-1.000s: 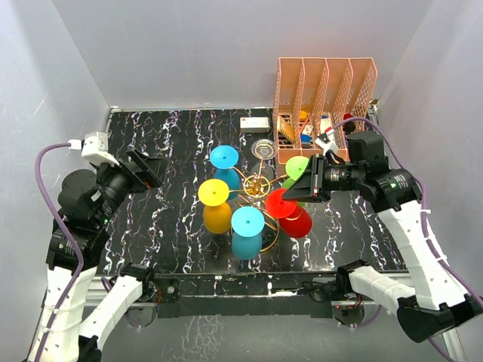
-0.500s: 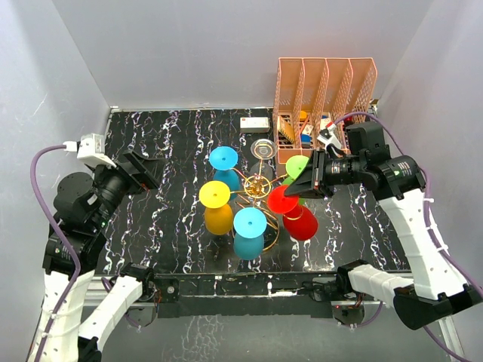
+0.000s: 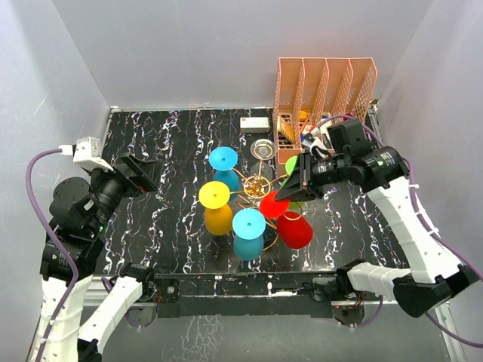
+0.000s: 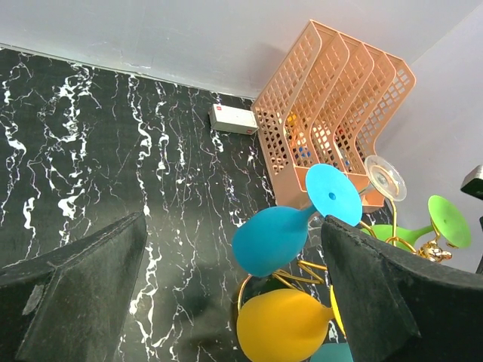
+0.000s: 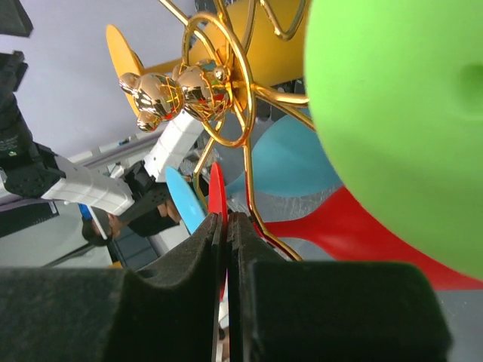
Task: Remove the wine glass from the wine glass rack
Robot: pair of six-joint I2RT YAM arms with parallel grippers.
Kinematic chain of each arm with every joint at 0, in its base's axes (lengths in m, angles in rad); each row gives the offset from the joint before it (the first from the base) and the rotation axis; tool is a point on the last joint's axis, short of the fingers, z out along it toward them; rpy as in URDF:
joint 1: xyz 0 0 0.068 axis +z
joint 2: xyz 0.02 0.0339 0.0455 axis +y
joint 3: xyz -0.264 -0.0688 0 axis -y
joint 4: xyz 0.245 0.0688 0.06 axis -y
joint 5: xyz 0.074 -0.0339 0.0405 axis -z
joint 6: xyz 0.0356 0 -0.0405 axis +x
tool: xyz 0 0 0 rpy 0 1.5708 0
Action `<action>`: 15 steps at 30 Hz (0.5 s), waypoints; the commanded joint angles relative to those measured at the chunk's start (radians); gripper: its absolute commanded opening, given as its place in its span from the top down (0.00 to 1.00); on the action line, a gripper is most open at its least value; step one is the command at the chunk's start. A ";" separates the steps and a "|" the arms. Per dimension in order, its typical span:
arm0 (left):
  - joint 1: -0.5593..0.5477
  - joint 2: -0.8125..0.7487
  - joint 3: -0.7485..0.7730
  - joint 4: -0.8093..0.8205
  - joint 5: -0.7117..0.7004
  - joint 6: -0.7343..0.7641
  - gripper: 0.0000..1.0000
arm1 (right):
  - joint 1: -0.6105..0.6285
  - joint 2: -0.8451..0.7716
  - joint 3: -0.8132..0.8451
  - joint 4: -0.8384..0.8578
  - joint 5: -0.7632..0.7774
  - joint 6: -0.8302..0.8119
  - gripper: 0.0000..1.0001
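Note:
The gold wire wine glass rack (image 3: 258,185) stands mid-table with several coloured glasses hanging upside down on it: blue (image 3: 224,158), yellow (image 3: 215,205), teal (image 3: 247,232), green (image 3: 294,166) and a red wine glass (image 3: 293,228). My right gripper (image 3: 285,194) is shut on the thin edge of the red glass's foot (image 5: 217,188), right beside a gold rack arm (image 5: 253,192); its tips (image 5: 225,220) pinch the disc. My left gripper (image 3: 142,172) is open and empty, left of the rack; its view (image 4: 238,302) shows the blue glass (image 4: 275,237) and yellow glass (image 4: 290,324) ahead.
An orange slotted file organizer (image 3: 324,90) stands at the back right, close behind my right wrist. A small white box (image 3: 255,124) lies at the back. A clear glass (image 3: 263,148) hangs at the back of the rack. Grey walls enclose the table.
My right gripper has moved left toward the rack's centre, and the red glass has shifted slightly left and nearer with it. My left arm has drifted a little left.

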 commanded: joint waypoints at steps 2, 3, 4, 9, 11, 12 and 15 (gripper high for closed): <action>0.005 -0.017 0.018 -0.003 -0.020 0.018 0.03 | 0.086 0.017 0.038 0.062 0.006 0.041 0.92; 0.004 -0.018 0.018 -0.004 -0.020 0.018 0.03 | 0.092 0.014 0.032 0.072 0.004 0.047 0.92; 0.004 -0.019 0.019 -0.006 -0.020 0.019 0.03 | 0.096 0.011 0.026 0.081 0.001 0.055 0.92; 0.004 -0.018 0.015 -0.007 -0.021 0.020 0.03 | 0.098 -0.027 -0.003 0.127 -0.003 0.108 0.92; 0.004 -0.016 0.013 -0.002 -0.018 0.017 0.03 | 0.097 -0.043 -0.006 0.137 0.010 0.129 0.92; 0.004 -0.014 0.012 0.000 -0.015 0.015 0.03 | 0.097 -0.049 -0.006 0.139 0.018 0.136 0.92; 0.005 -0.011 0.009 0.006 -0.007 0.012 0.03 | 0.097 -0.065 -0.007 0.142 0.025 0.150 0.92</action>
